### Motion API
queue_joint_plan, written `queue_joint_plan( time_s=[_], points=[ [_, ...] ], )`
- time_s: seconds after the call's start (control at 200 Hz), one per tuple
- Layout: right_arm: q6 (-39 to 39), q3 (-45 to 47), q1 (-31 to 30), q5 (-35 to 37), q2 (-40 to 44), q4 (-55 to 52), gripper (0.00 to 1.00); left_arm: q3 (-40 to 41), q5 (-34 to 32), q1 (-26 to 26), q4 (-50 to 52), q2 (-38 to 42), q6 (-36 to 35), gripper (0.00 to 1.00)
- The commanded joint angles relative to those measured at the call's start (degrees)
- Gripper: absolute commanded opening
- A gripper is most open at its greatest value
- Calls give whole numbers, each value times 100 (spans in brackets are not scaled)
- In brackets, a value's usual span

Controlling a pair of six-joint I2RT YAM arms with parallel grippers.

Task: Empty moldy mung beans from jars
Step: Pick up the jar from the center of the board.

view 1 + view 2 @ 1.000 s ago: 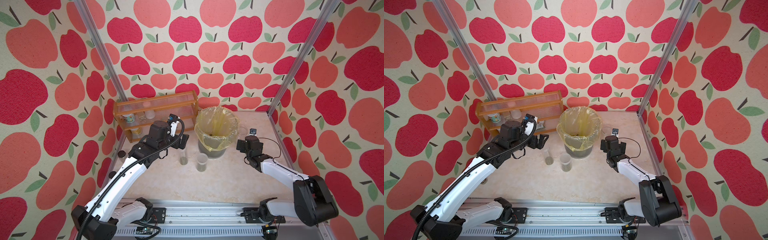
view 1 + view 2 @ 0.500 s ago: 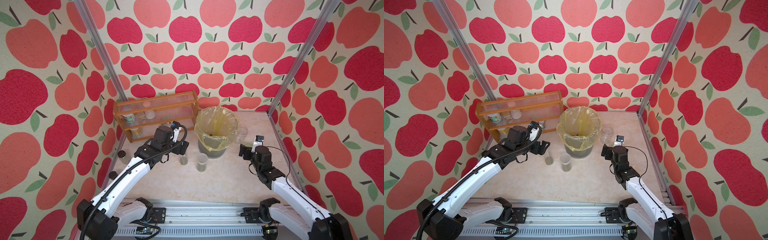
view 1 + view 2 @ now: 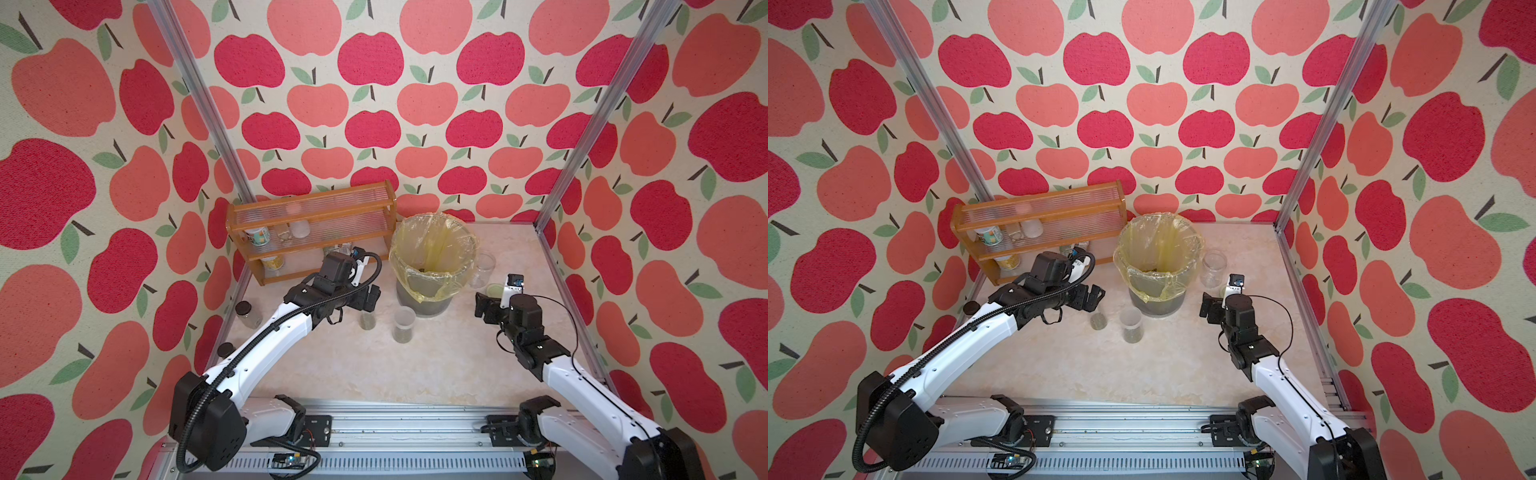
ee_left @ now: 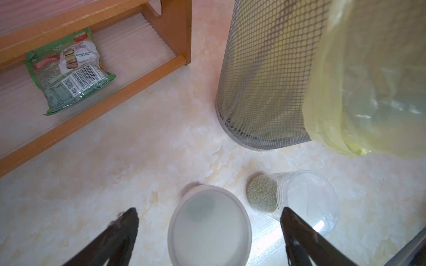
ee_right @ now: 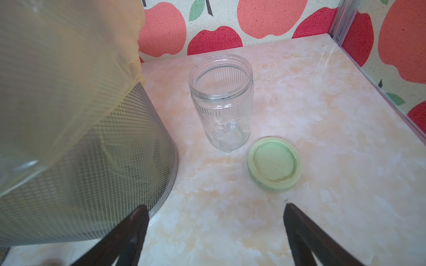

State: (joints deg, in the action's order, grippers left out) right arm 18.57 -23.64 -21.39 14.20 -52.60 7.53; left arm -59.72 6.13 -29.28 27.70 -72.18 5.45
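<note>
1. Your left gripper [image 4: 208, 210] gapes wide, holding nothing, over the frosted-lid jar [image 4: 208, 226]; mung beans [image 4: 261, 195] sit in the clear jar [image 4: 306, 202] beside it.
2. Your right gripper [image 5: 215, 207], likewise wide and unladen, faces the empty jar [image 5: 222, 103], with its green lid [image 5: 274, 164] off beside it.

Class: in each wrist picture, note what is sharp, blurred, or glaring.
Left wrist view: the packet is sharp enough to show its barcode; the frosted lid near the lens is soft; glare brightens the table beside it. Right wrist view: the glass jar and green lid are crisp; the yellow bin liner close by is blurred.
</note>
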Motion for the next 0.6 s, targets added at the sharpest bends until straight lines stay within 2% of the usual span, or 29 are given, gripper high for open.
queue_joint_plan(
  time_s=[0.0, 0.285, 0.345, 0.595],
  points=[
    [60, -46, -41, -109, 111, -145, 94, 4, -219, 30, 129, -58, 131, 98],
    [79, -70, -41, -132, 172, -217, 95, 105, -244, 27, 26, -273, 185, 98],
    [95, -65, -41, -136, 171, -209, 95, 160, -219, 32, -53, -279, 193, 93],
    [106, -83, -41, -185, 114, -190, 94, 275, -104, 33, -280, -331, 237, 90]
  ],
)
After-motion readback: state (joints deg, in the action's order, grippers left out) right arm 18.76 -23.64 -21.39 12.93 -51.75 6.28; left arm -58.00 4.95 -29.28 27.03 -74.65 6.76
